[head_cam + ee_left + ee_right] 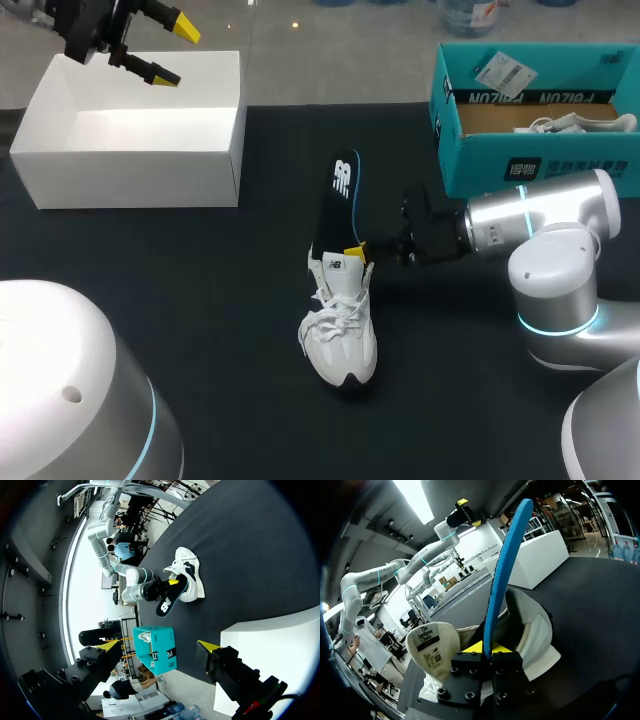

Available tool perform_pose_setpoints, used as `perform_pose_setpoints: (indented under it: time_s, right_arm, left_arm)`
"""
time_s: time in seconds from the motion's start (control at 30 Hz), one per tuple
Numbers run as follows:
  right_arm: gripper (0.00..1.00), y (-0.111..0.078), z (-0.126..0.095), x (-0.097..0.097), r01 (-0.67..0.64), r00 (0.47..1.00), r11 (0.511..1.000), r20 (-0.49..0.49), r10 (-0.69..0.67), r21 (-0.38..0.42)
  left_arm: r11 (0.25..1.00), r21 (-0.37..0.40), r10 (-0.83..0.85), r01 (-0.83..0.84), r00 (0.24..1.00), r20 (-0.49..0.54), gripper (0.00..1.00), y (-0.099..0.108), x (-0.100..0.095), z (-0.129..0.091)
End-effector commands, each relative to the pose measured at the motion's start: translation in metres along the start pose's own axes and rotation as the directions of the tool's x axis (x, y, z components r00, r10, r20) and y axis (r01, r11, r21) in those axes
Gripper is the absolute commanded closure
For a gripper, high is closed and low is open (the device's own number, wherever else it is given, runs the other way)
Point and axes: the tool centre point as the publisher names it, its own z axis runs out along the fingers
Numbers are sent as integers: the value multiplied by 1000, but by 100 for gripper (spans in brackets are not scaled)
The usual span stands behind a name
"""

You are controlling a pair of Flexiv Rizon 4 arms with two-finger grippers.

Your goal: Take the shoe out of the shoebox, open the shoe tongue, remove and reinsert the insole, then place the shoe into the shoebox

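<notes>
The insole (343, 195) is clamped by the right gripper (356, 252), its end hidden in the shoe (340, 340); the left gripper (172, 52) is spread.

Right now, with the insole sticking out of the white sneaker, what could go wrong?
The white lace-up sneaker stands unheld; the left gripper is open over the white box, so it may tip. The right gripper pinches the long black blue-backed insole near one end; it may bend or slip.

Black tabletop (200, 300) — at its far right, a teal box (560, 150) holding white items.
</notes>
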Motion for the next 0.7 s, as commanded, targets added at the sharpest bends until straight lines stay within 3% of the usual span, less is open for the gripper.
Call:
perform_pose_setpoints:
  time_s: [0.03, 0.2, 0.53, 0.7]
  right_arm:
    - [74, 5, 5, -2, 20, 1000, 1000, 3, -20, 8]
    - [67, 20, 4, -3, 47, 999, 998, -1, -47, 31]
    - [72, 33, 0, -6, 57, 998, 996, 3, -58, 65]
    - [80, 44, -2, -11, 75, 997, 995, 16, -77, 64]
  left_arm:
    - [1000, 1, 1, -1, 1000, -3, 0, 0, 0, 0]
    - [1000, 1, 1, -1, 1000, -3, 0, 0, 0, 0]
    - [1000, 1, 1, -1, 1000, -3, 0, 0, 0, 0]
    - [1000, 1, 1, -1, 1000, -3, 0, 0, 0, 0]
